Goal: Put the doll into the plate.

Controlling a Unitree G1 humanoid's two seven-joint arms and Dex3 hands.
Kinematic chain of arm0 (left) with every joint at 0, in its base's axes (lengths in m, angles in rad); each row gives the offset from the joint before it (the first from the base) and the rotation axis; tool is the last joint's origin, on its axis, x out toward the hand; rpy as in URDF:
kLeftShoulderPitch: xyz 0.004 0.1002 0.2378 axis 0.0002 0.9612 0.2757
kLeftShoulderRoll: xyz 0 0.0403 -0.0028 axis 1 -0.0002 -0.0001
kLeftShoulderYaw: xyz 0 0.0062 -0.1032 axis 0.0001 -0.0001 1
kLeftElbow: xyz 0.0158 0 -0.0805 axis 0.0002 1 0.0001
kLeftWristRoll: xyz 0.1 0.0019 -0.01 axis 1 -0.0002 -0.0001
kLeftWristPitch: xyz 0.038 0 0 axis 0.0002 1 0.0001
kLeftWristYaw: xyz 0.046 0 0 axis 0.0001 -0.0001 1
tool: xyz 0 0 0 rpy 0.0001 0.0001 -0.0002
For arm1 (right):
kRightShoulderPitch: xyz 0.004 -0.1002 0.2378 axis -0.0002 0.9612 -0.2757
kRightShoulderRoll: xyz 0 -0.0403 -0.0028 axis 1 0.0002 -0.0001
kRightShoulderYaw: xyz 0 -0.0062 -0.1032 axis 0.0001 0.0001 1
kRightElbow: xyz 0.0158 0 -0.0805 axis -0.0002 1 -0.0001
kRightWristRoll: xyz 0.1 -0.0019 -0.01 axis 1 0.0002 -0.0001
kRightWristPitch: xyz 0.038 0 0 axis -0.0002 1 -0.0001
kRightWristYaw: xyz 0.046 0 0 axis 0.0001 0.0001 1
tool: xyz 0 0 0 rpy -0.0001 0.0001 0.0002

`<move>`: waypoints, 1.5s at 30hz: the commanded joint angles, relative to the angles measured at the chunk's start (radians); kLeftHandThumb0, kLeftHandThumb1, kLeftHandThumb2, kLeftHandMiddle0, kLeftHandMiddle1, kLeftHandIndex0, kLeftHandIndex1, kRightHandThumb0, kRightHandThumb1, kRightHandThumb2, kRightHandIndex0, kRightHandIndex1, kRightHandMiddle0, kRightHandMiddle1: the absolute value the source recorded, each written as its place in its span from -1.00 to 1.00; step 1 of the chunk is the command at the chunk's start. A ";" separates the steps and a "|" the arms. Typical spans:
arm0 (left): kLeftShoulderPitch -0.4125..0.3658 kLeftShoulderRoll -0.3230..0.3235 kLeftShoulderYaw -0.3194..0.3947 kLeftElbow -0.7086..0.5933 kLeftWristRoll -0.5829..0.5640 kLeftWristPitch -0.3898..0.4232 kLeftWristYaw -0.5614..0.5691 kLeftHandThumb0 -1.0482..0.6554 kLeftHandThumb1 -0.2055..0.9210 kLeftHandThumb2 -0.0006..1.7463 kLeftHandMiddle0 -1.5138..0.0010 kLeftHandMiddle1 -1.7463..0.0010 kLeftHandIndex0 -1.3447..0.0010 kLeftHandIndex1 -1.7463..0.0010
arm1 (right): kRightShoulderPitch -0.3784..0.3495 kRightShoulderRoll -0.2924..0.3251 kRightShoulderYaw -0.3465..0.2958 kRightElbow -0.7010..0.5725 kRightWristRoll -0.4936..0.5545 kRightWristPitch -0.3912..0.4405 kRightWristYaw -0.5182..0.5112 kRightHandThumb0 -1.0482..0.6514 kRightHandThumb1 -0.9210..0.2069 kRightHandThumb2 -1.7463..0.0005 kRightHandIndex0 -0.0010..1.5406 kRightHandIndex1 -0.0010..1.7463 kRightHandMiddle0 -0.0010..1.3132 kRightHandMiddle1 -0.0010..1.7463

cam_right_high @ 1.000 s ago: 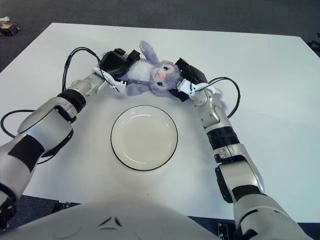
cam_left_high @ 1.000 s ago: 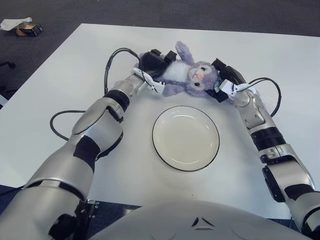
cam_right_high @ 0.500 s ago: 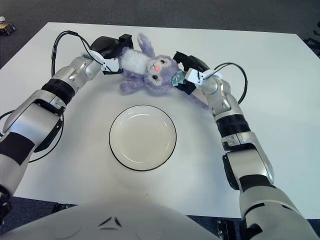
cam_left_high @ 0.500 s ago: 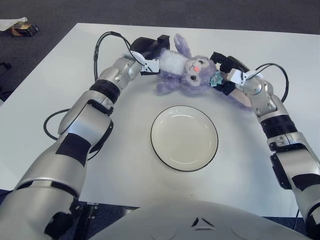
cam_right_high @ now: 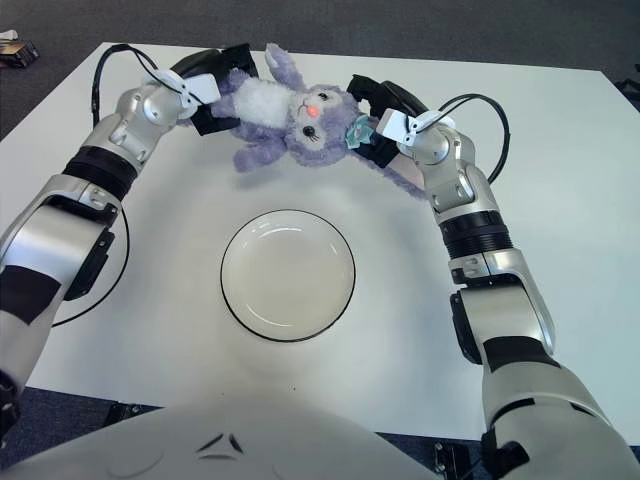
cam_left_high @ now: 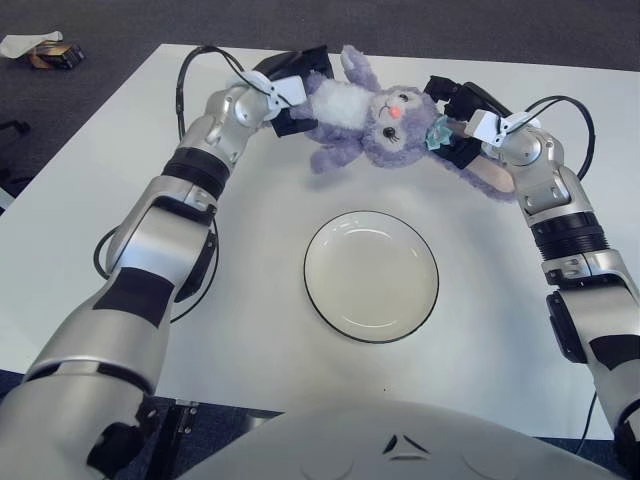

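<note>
A purple and white plush rabbit doll (cam_left_high: 372, 122) hangs in the air between my two hands, above the far part of the white table (cam_left_high: 90, 200). My left hand (cam_left_high: 290, 85) grips its left end near the legs. My right hand (cam_left_high: 455, 120) grips the other end by the head and ear. Nearer to me, below the doll, a round white plate (cam_left_high: 371, 275) with a dark rim lies empty on the table. The doll is level with the table's far half, behind the plate.
Black cables loop from both forearms, one (cam_left_high: 125, 250) trailing on the table at the left. A small box and white scrap (cam_left_high: 45, 50) lie on the dark floor beyond the table's far left corner.
Both hands have lifted the doll off the table and carried it up and slightly away from me. The plate has not moved.
</note>
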 commanded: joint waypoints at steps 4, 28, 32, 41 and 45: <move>0.035 0.038 0.060 -0.060 -0.046 0.008 -0.041 0.23 -0.69 0.90 -0.21 -0.82 0.03 -1.00 | -0.049 -0.060 -0.027 -0.042 0.008 -0.001 0.044 0.23 0.70 -0.95 0.14 0.95 0.00 1.00; 0.198 0.145 0.083 -0.654 -0.032 0.309 -0.270 0.23 -0.66 0.92 -0.16 -0.92 0.05 -1.00 | 0.014 -0.139 -0.047 -0.395 -0.041 0.210 0.205 0.23 0.75 -1.00 0.16 0.98 0.03 1.00; 0.221 0.159 0.091 -0.712 -0.068 0.335 -0.333 0.23 -0.74 0.98 -0.18 -0.96 0.00 -1.00 | 0.045 -0.147 -0.060 -0.465 -0.020 0.249 0.251 0.23 0.75 -1.00 0.16 0.98 0.02 1.00; 0.331 0.184 0.129 -0.901 -0.154 0.434 -0.434 0.23 -0.75 1.00 -0.17 -0.99 -0.02 -1.00 | 0.074 -0.174 -0.067 -0.533 0.010 0.263 0.313 0.23 0.75 -1.00 0.17 0.97 0.02 1.00; 0.362 0.188 0.149 -0.955 -0.192 0.476 -0.459 0.23 -0.75 1.00 -0.16 -1.00 -0.02 -1.00 | 0.120 -0.184 -0.098 -0.565 0.050 0.265 0.330 0.23 0.77 -1.00 0.19 0.95 0.03 1.00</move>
